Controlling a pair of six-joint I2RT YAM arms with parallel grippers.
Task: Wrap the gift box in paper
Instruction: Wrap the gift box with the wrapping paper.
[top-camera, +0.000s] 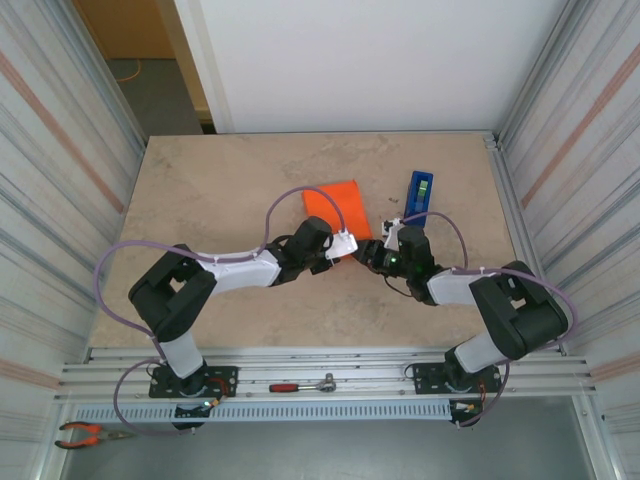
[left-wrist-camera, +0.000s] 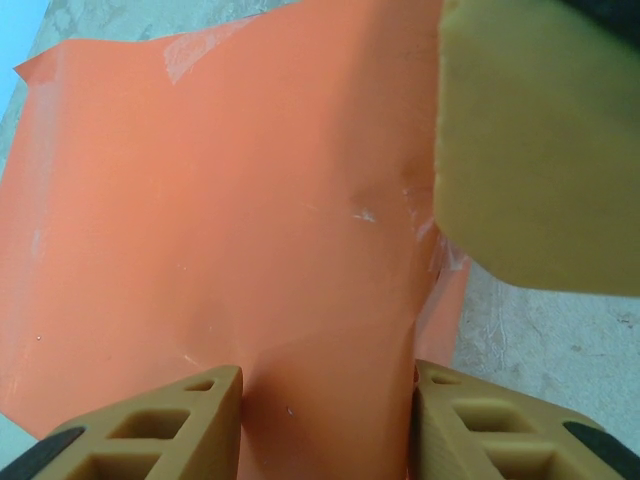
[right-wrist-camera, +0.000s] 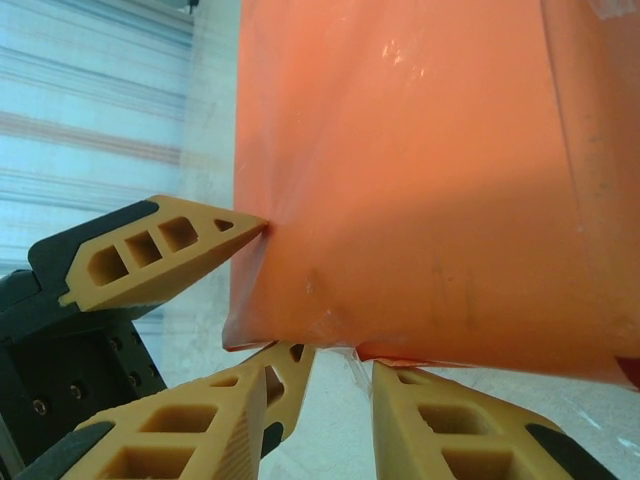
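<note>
Gift box (top-camera: 335, 205), orange paper (left-wrist-camera: 200, 200) on it, sits mid table (top-camera: 220, 190) near blue tape dispenser (top-camera: 419, 192). My L pincer (left-wrist-camera: 328, 375) approx half open, clamping its near edge. R pincer (right-wrist-camera: 335, 358) slightly open, tips at same edge; grip unclear.

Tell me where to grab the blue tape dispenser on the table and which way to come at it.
Grip the blue tape dispenser across its narrow width near the middle, coming straight down from above. It lies flat on the table, long and slim, so its long sides likely give parallel faces, and it sits apart from the gift box, leaving room on both sides.
</note>
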